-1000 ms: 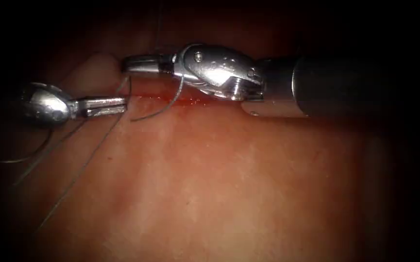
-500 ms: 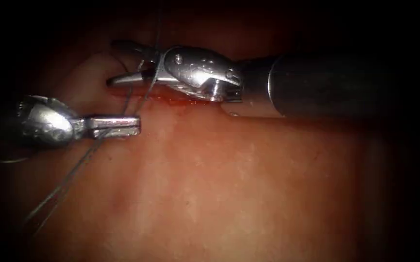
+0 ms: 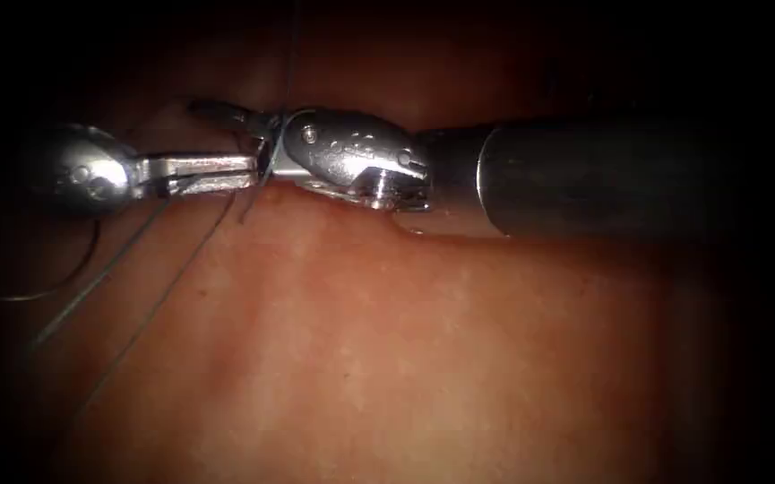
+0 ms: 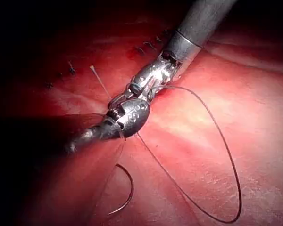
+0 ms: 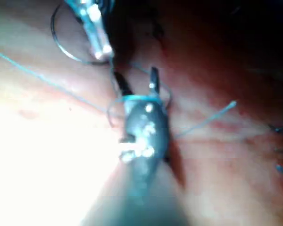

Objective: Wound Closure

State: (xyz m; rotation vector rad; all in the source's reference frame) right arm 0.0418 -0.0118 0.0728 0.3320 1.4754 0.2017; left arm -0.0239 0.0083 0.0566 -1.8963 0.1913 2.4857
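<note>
Steel-grey thread (image 3: 150, 318) is wrapped around the right hand (image 3: 226, 121), whose jaws stand open and empty at upper left of the endoscope frame. The left hand (image 3: 253, 172), closed on thread, meets it over the cut (image 3: 315, 190). Earlier stitches (image 4: 146, 46) are in the tissue (image 3: 459, 358); the needle (image 4: 125, 197) lies loose on it, so a knot seems unfinished.

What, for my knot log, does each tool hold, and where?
Left tool grips thread in its jaw tips; right tool, jaws open, holds nothing; needle lies free.
</note>
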